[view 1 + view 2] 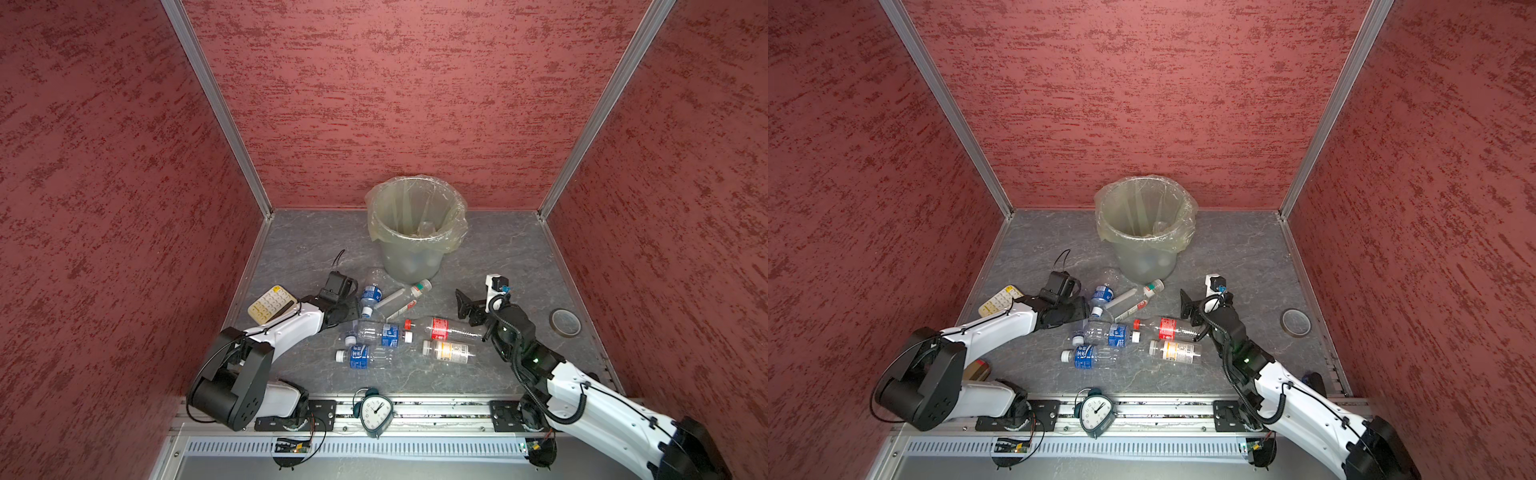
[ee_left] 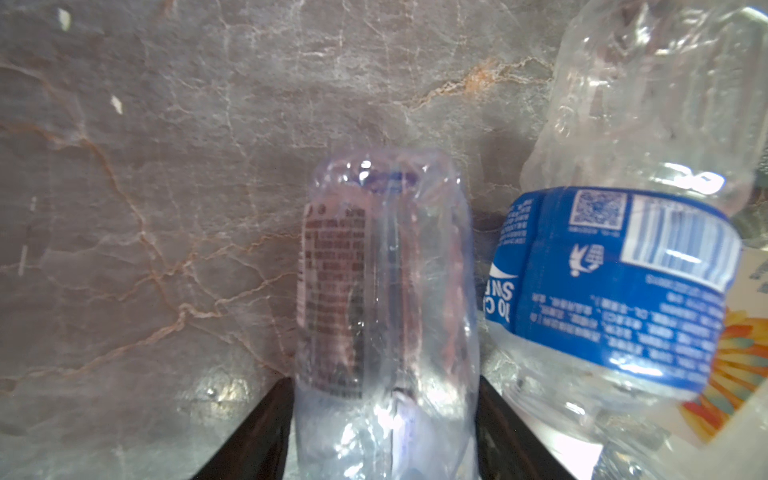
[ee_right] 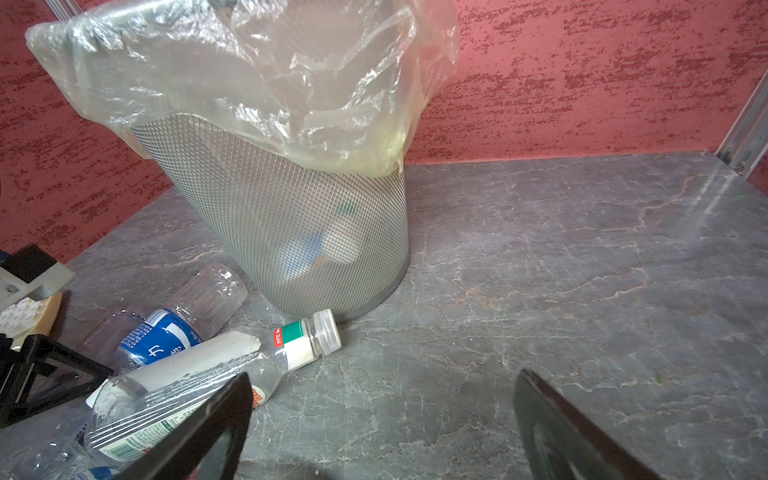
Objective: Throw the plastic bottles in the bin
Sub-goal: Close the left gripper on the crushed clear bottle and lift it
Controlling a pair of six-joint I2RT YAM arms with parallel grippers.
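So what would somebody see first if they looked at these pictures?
Probably the big bin with its crinkly yellowish bag, standing at the back of the grey table by the red wall. Next, the plastic bottles lying scattered in front of it. The left hand is pinching a clear bottle.

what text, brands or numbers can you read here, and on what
Nothing reads clearly enough to quote.
blue-label bottle: QR code, barcode, upside-down print, blurred.
clear bottle: reddish print, blurred.
green-band bottle: label print too small.
alarm clock: dial numerals too small.
calculator: keys too small.
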